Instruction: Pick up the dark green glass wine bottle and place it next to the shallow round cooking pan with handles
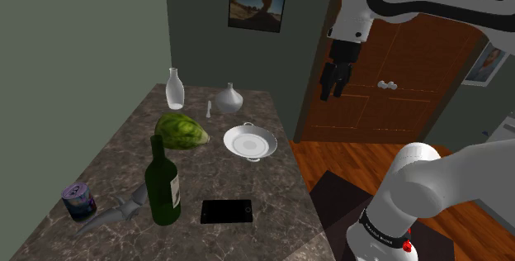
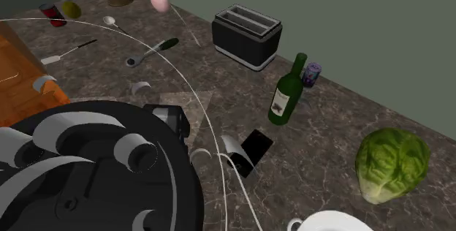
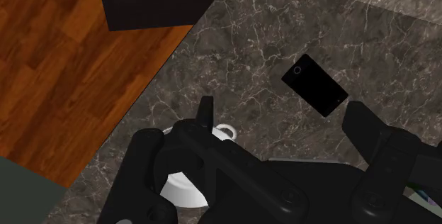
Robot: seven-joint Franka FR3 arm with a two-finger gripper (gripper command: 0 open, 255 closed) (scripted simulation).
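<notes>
**Plainly, the gripper hangs high and well apart from the bottle**

The wine bottle (image 1: 163, 181) is dark green and glossy, with a slim neck, rounded shoulders and a pale paper label. It stands upright on a dark, veined stone countertop (image 1: 124, 148). Beyond the bottle and to the shoulder view's right lies the pan (image 1: 250, 142), drawn plain white: a shallow round dish with small loop handles. A flat black phone (image 1: 226, 211) lies just beside the bottle's base on that same side. A crinkled green lettuce (image 1: 181, 130) sits behind the bottle, and a small purple can (image 1: 79, 201) stands on the bottle's other side.

The white arm arches in from the shoulder view's upper right, and its black gripper (image 1: 332, 94) points down, far above the bottle and well off to its right. In the wrist view the two fingers (image 3: 205, 113) stand apart with nothing between them, so the jaws are released.

Between the bottle and the pan the stone is bare apart from the phone. To the bottle's right, past the phone, the countertop ends in a straight edge, with reddish wood floor (image 1: 330, 156) below it.
</notes>
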